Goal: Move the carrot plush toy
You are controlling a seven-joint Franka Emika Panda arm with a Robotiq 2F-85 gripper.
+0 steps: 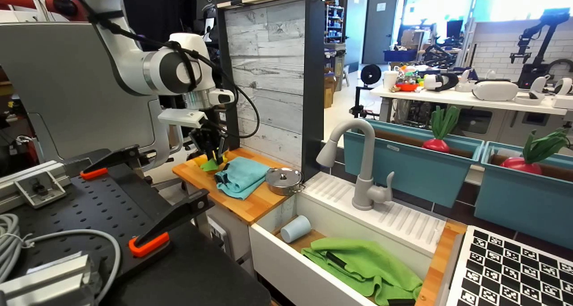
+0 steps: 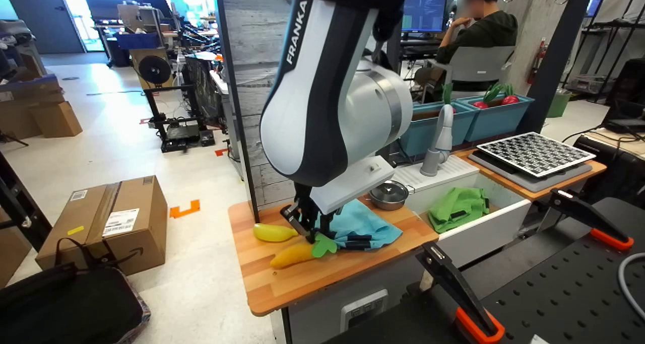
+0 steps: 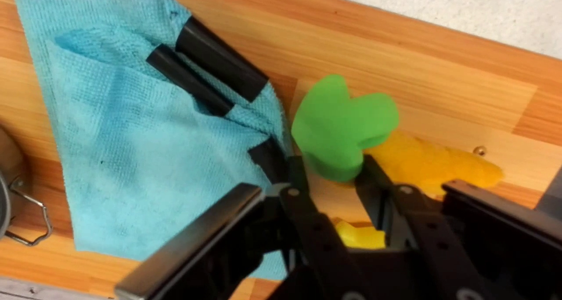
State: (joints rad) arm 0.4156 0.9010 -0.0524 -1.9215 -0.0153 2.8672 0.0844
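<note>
1. A carrot plush toy [image 2: 294,255] lies on the wooden worktop [image 2: 282,286], its orange body right of centre in the wrist view and its green top [image 3: 338,115] at mid-frame.

2. The gripper [image 3: 332,161] points down at the toy, its fingers [image 3: 371,179] partly apart, with a lobe of the green top between the tips; whether they press on it cannot be told.

3. A yellow banana [image 2: 274,232] rests near the carrot, above it in an exterior view.

4. A folded blue cloth [image 3: 118,137] covers much of the wrist view's left half; a lidded metal pot [image 1: 284,180] stands just beside it in both exterior views.

5. At lower centre of an exterior view, a pale blue cup [image 1: 296,229] lies on its side in the white sink [image 1: 286,270], near a rumpled green cloth [image 1: 358,261].
</note>
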